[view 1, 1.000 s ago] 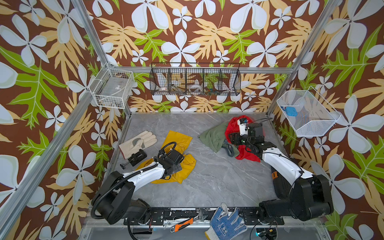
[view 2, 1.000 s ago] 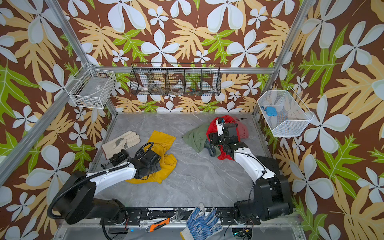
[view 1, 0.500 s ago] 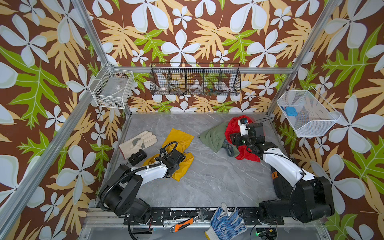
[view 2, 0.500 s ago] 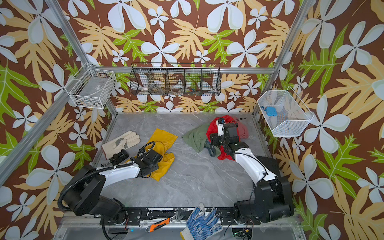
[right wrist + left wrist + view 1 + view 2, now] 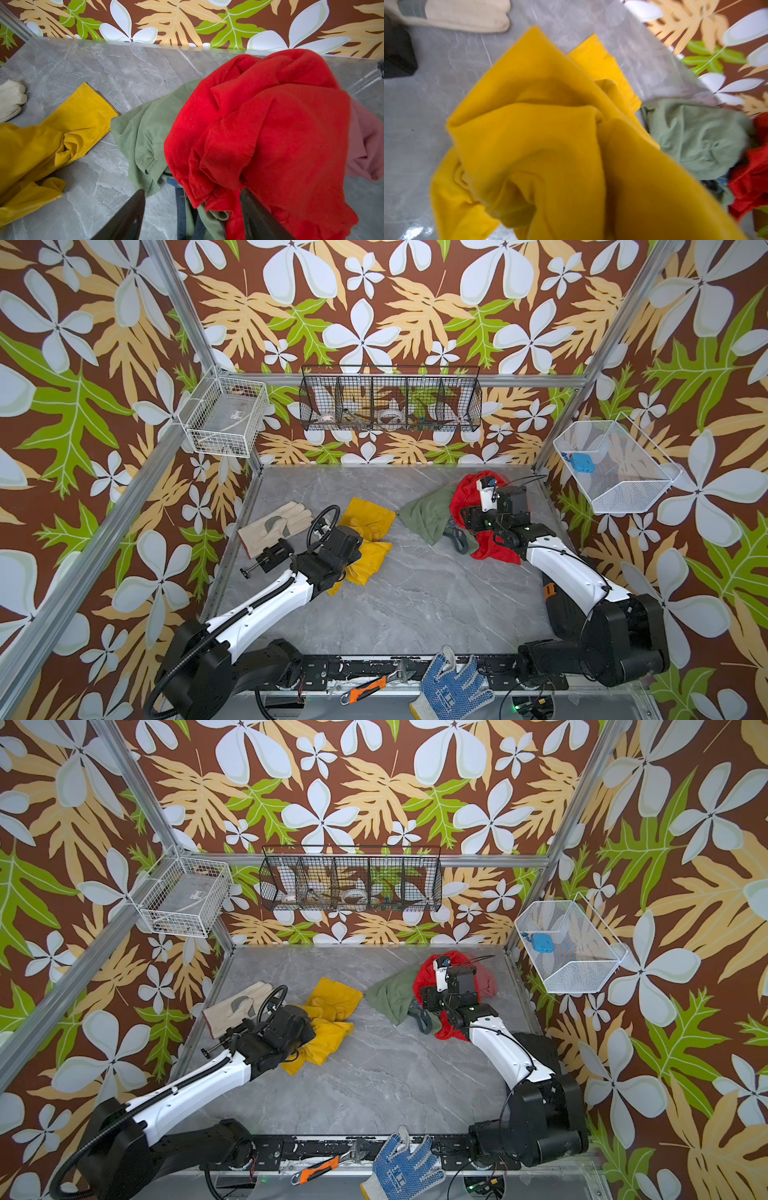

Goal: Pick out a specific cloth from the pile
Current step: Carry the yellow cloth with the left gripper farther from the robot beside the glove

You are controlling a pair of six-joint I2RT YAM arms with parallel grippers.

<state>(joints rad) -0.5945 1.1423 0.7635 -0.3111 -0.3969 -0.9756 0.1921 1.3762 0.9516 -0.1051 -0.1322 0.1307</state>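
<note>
Well left of the pile (image 5: 270, 124), the left gripper (image 5: 353, 545) is sunk into the mustard-yellow cloth (image 5: 370, 524); in its wrist view bunched yellow folds hide the fingers, so how far its jaws stand apart cannot be told. The cloth lies crumpled on the grey table (image 5: 415, 605), one corner just beside the pile's olive-green edge. Above the pile's near side the right gripper (image 5: 192, 191) stands wide open, gripping nothing; red fabric and a grey strap (image 5: 179, 207) lie between its fingers (image 5: 128, 216). High on the wall left of the pile, a white wire basket (image 5: 226, 418) holds something pale that I cannot make out. Behind the pile, a black wire basket (image 5: 390, 400) holds small things, too tiny to name, in its compartments. Right of the pile, a white mesh basket (image 5: 623, 485) holds a small blue thing (image 5: 579, 462).
</note>
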